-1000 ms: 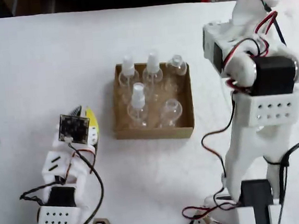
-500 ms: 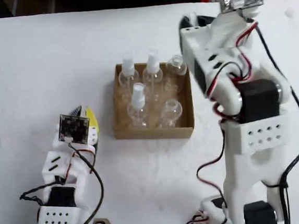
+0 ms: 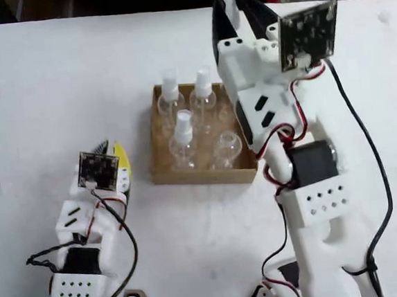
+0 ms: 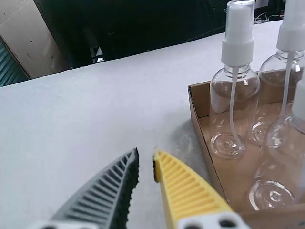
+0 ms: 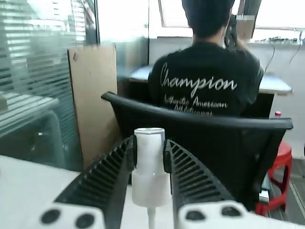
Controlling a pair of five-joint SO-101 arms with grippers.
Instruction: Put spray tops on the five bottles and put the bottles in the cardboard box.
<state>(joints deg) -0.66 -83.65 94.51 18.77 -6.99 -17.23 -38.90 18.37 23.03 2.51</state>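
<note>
My right hand [image 5: 149, 143] clamps a spray top [image 5: 150, 167]; my left hand [image 4: 145, 164], nearly together, has the box [image 3: 204, 174] beside it.

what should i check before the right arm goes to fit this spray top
1. spray top secure in right gripper: ok, clamped between both fingers.
2. dip tube straight: cannot tell, cut off at the right wrist view's edge.
3. bottle ready for a top: ok, uncapped bottle stands upright at the near right of the cardboard box.
4. how many tops remain: cannot tell, right arm covers the box's far right corner.
5. left gripper out of the way: ok, low over the table left of the box, holding nothing.
</note>
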